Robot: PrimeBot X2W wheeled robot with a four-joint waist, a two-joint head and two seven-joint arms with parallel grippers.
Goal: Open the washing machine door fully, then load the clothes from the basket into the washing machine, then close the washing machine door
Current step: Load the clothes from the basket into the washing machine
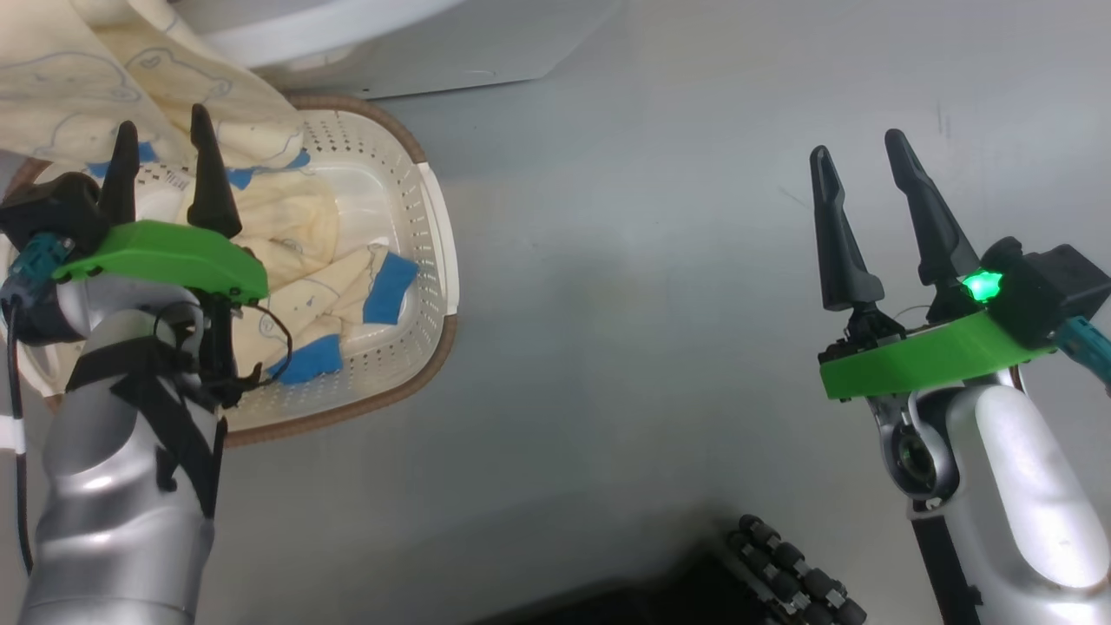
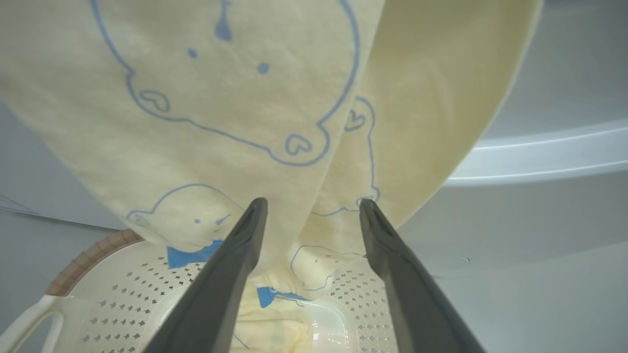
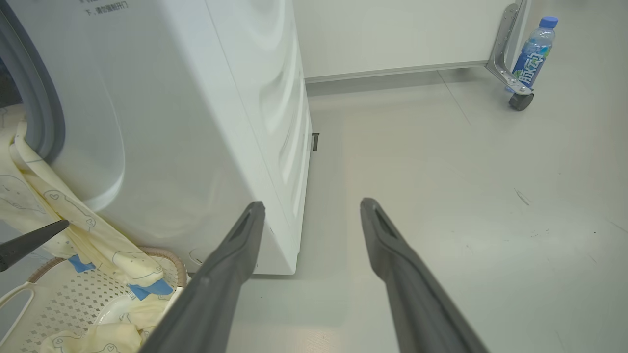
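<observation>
Clothes [image 1: 291, 221], cream-yellow with blue patches, drape from the washing machine [image 3: 171, 122] mouth into the basket [image 1: 438, 260] on the floor [image 1: 651, 304]. Left gripper [image 1: 163, 119]: open, over the basket, near the hanging fabric. Right gripper [image 1: 857, 141]: open, above the floor.

White Chinese characters, apparently 脉动, are printed on the blue label of the bottle [image 3: 535, 51] at the far right. Small Chinese print is seen high on the washing machine [image 3: 186, 122], but it cannot be read.

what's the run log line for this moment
left gripper: open above basket | clothes: draped from washing machine into basket | right gripper: open, empty
</observation>
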